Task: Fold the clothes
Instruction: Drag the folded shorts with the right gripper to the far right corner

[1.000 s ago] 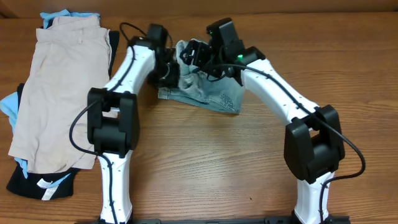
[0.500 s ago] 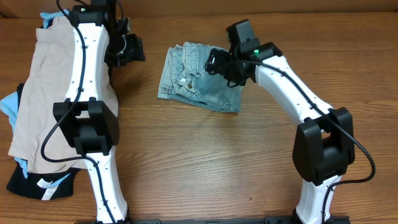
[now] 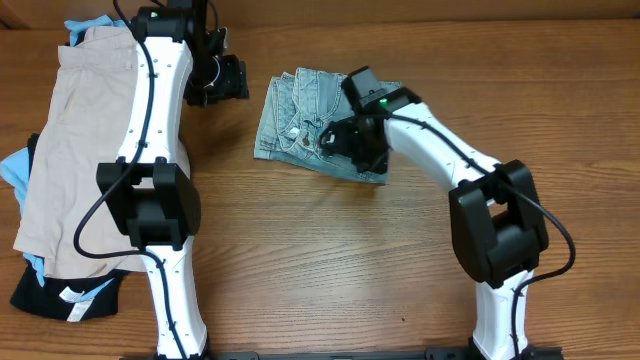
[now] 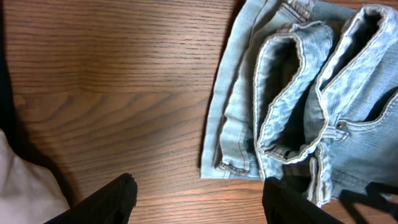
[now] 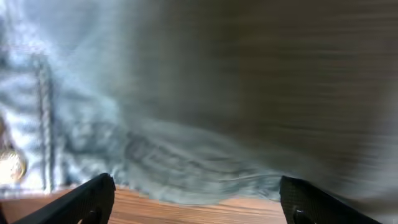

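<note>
The faded light-blue denim shorts (image 3: pixel 296 115) lie folded in a compact bundle on the table at the back centre. My right gripper (image 3: pixel 345 145) hovers low over their front right part, open and empty; in the right wrist view the denim (image 5: pixel 155 124) fills the frame, blurred, with the open fingers (image 5: pixel 196 199) over its front edge. My left gripper (image 3: pixel 232 82) is open and empty, apart from the shorts on their left. In the left wrist view its fingers (image 4: pixel 199 199) frame bare wood, with the shorts' folded layers and rolled cuffs (image 4: pixel 292 99) at the right.
A pile of other clothes lies at the left: beige khaki shorts (image 3: pixel 85 150) on top, a black garment (image 3: pixel 45 295) at the bottom and light-blue cloth (image 3: pixel 14 168) poking out. The left arm reaches up past the pile's right edge.
The left gripper was on the bunched shorts a second ago and has let go. The left arm swung away to the left. The right gripper moved back and slightly right over the folded shorts.
</note>
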Controlling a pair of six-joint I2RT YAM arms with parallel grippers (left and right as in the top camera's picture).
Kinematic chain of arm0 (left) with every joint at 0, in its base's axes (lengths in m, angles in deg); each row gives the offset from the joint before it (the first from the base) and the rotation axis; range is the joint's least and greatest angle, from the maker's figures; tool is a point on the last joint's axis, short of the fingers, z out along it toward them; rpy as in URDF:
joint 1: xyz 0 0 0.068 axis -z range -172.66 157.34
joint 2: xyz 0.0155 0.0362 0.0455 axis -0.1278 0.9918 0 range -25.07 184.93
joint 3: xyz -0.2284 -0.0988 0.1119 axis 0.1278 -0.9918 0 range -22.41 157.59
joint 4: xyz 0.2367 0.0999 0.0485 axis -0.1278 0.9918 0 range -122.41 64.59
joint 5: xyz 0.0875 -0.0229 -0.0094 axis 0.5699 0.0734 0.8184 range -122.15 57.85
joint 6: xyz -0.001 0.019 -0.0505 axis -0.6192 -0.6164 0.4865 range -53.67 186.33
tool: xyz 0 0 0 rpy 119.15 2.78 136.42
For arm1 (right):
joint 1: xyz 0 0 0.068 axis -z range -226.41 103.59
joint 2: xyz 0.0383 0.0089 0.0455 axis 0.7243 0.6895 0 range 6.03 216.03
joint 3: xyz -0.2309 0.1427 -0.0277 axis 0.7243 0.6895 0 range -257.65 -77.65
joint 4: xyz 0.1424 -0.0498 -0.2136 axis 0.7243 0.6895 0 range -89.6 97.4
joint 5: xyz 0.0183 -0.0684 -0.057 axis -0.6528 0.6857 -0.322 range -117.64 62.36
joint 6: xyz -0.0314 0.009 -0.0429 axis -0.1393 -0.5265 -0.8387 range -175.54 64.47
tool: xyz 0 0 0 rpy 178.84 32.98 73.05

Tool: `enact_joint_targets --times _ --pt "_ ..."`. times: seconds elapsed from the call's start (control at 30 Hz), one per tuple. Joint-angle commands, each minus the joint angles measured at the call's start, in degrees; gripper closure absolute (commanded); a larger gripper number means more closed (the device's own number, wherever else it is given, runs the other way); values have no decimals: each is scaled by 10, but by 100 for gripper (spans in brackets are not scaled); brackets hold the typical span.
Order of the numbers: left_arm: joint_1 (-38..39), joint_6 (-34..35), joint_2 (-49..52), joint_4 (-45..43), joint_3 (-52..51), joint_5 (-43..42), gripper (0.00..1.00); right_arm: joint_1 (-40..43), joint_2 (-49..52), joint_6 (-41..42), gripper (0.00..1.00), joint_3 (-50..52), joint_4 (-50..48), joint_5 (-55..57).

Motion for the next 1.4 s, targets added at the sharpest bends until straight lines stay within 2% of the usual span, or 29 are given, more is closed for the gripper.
enact_joint_targets --times 0.0,0.17,0.27,0.37,0.47,0.5,0.63,0.8,0.97,1.23,1.37 --pt "1 -11 -5 -1 4 3 31 68 10 -33 11 5 22 26" --pt "1 -11 -5 -3 4 3 31 131 13 -71 11 6 42 104" --pt "1 -11 -4 -2 4 3 31 170 15 -74 8 6 37 185" --pt "3 -11 -4 0 4 3 30 222 15 -74 7 5 17 210" --pt "5 -11 -4 -1 4 3 29 277 15 -99 6 -11 19 124" --pt "7 -11 -4 -1 4 3 29 293 14 -113 12 -26 34 76" --pt "11 -11 -4 -6 4 3 27 321 -2 -116 15 -91 101 -18" --pt "16 -11 -4 -12 4 3 25 299 -38 -101 10 -122 170 -69" --pt "16 -11 -4 -11 4 3 25 244 -38 -63 10 -98 216 -57" --pt "16 -11 -4 -11 4 3 25 162 -38 10 10 18 150 17" --pt "16 -11 -4 -9 4 3 25 142 -38 19 11 83 103 34"
